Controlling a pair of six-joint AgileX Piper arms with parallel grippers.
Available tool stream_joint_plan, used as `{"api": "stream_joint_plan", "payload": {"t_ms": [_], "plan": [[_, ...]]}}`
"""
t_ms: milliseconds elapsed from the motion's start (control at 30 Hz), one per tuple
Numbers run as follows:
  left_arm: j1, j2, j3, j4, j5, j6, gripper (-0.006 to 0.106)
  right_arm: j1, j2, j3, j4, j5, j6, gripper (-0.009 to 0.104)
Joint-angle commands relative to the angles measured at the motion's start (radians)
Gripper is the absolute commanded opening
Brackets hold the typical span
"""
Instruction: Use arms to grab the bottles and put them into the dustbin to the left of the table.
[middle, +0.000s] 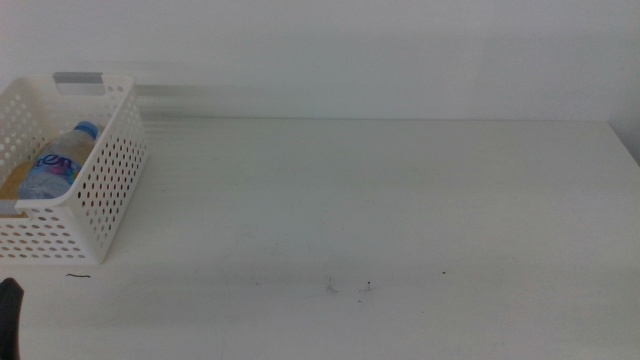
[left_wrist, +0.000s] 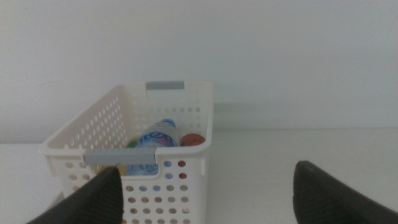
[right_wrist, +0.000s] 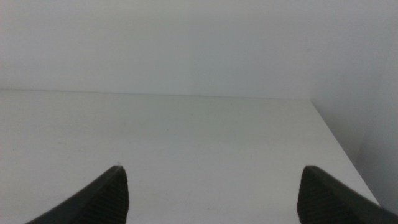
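The white perforated dustbin (middle: 105, 180) stands at the table's left edge with a grey handle strip. Inside it lies the clear water bottle (middle: 58, 160) with a blue cap, and something yellow shows beneath it. In the left wrist view the dustbin (left_wrist: 186, 118) holds the water bottle (left_wrist: 157, 135) and the red can (left_wrist: 195, 139). My left gripper (left_wrist: 205, 193) is open just in front of the dustbin, with nothing between its fingers; one dark tip shows at the middle view's bottom left corner (middle: 8, 305). My right gripper (right_wrist: 211, 193) is open over bare table and is out of the middle view.
The white table (middle: 380, 200) carries only a few small dark specks (middle: 331, 287) near its front. Its right edge (right_wrist: 336, 143) shows in the right wrist view, with a white wall behind.
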Motion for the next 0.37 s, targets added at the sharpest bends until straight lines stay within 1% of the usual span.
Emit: {"api": "stream_joint_plan", "payload": {"t_ms": [0,333], "plan": [[0.0,-0.005,0.0,-0.009,-0.03,-0.005,0.094,-0.007,-0.004,0.004,-0.008,-0.014,-0.004,0.083],[0.0,-0.005,0.0,-0.005,-0.05,-0.005,0.094,-0.007,-0.004,0.004,-0.008,-0.014,-0.004,0.083]]}}
